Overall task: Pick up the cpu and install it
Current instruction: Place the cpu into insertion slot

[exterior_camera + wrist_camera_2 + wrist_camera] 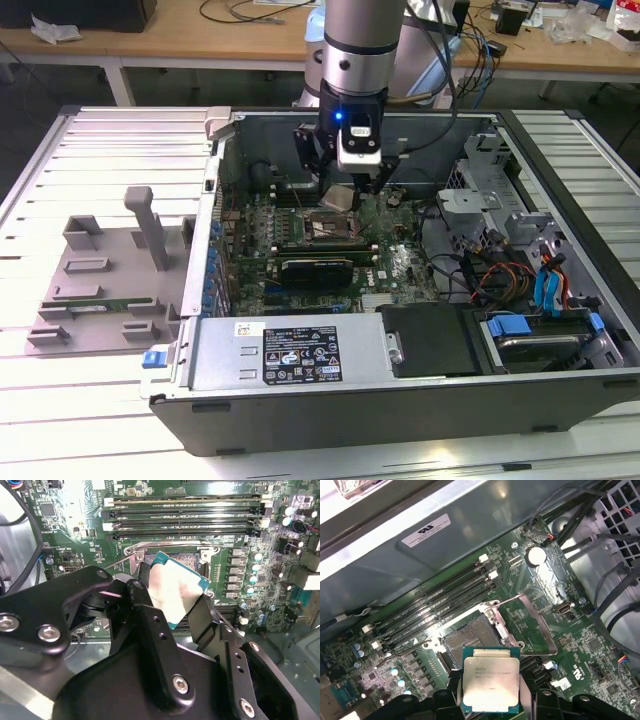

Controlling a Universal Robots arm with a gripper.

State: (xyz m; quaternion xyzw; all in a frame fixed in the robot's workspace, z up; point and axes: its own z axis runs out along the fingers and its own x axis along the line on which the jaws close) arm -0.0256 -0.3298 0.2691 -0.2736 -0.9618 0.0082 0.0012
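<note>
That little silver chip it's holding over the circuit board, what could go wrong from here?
1. The black pincer holds the flat square silver-topped chip with a green rim by two edges; it could slip and fall onto the green circuit board.
2. In the first wrist view it looks turned against the open square socket; lowered so, it might seat crooked and harm the socket.

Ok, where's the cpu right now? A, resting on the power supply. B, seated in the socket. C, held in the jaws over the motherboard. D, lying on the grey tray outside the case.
C: in the first wrist view the cpu is clamped between the jaws, while the socket beside it lies open and empty.
</note>
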